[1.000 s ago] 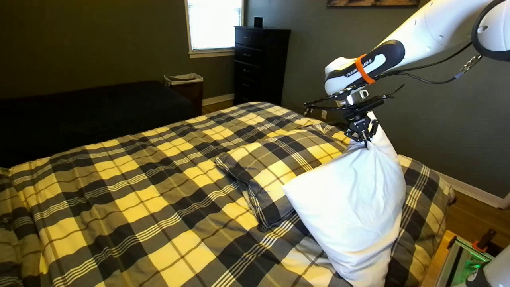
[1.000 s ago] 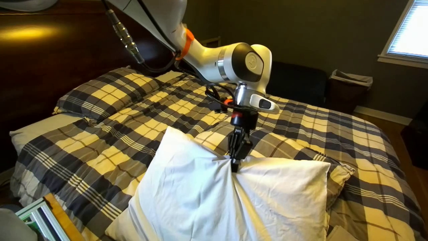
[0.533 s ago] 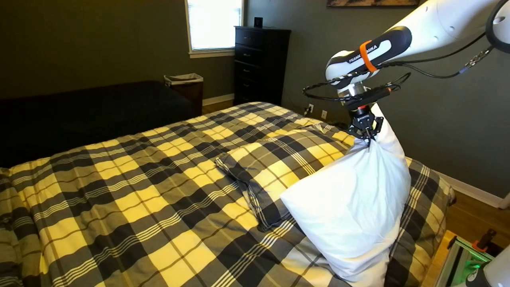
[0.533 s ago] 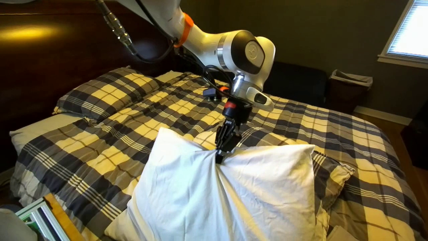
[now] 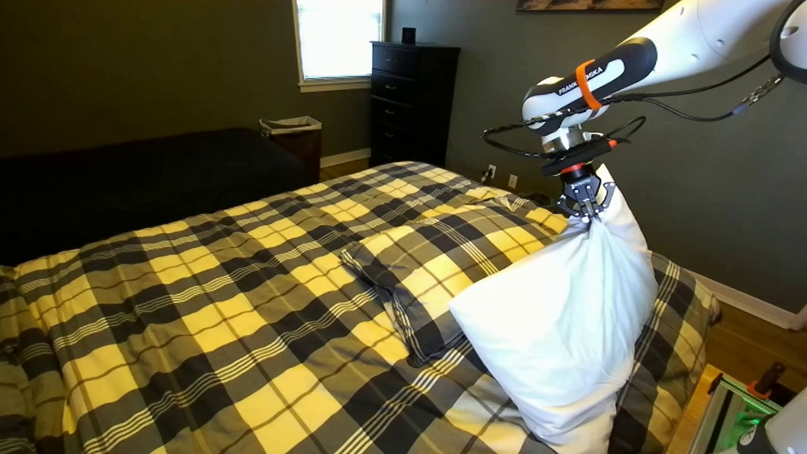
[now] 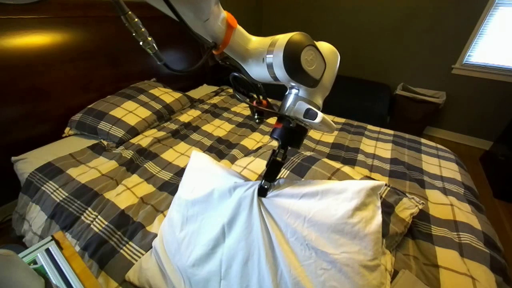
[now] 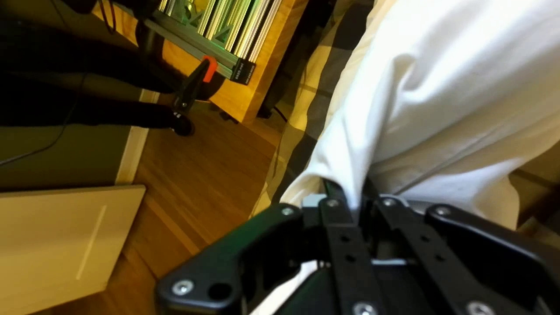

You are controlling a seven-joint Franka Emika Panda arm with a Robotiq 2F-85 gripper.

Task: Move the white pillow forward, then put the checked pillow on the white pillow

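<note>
1. Setting: dim bedroom, bright window; work is on a bed in dark-and-yellow plaid.
2. Hand: fingers drawn together, pinching a gathered fold of the white pillow about midway along its upper edge.
3. White pillow: upper edge raised, body slanting down. Lower end is cut off in both exterior views; cannot confirm it rests on the bed.
4. Checked pillow: taken as the plaid one lying on the bed just beyond the white one, partly hidden by it. Contact unclear.
5. Step, judged: moving the white pillow forward; stacking not yet done.
6. Method: small pinch for a large soft load, so expect sag and swing. Go slowly; lift enough that the lower edge does not drag.
7. Risk: the white pillow could come down over the checked one and bury it. Leave the checked one free to grasp.
8. Set-down: lower edge first, lay flat, part the fingers, withdraw straight up so the cloth does not trail.
9. Surroundings: headboard, second plaid pillow near it; chest of drawers and lined bin beyond the bed.
</note>
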